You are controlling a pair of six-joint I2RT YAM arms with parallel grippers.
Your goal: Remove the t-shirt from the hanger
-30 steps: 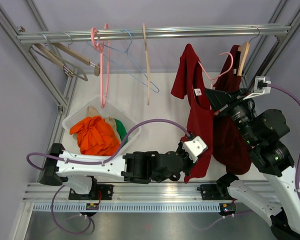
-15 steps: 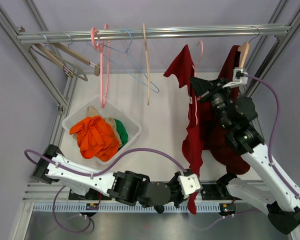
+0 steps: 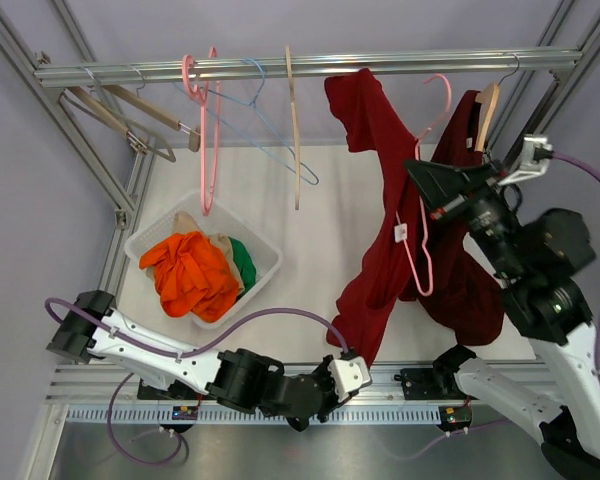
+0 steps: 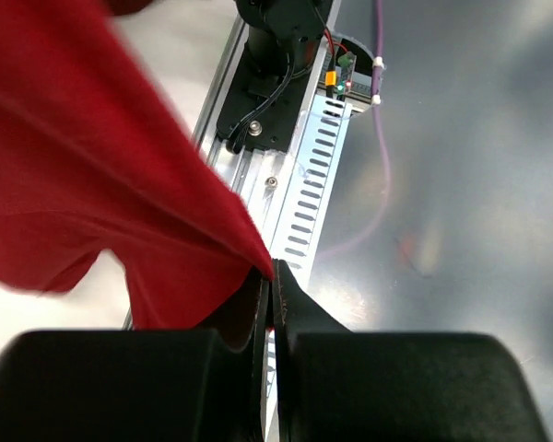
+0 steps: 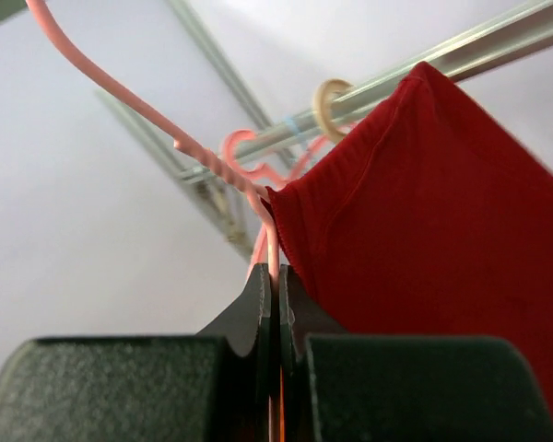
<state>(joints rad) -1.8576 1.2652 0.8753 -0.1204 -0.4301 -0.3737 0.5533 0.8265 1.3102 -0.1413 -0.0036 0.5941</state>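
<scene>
1. Left fingers [image 4: 258, 293]: bottom centre of the overhead view, pinched tight on the hem of the red t-shirt [image 3: 380, 255].
2. T-shirt: stretched taut from that hem diagonally up to the top centre of the frame.
3. Right fingers [image 5: 261, 299]: right of centre, clamped on the wire of the pink hanger [image 3: 421, 245].
4. Status: I judge the shirt half dragged off. Its collar edge touches the wire beside my right fingers, so the last slip-off is left.
</scene>
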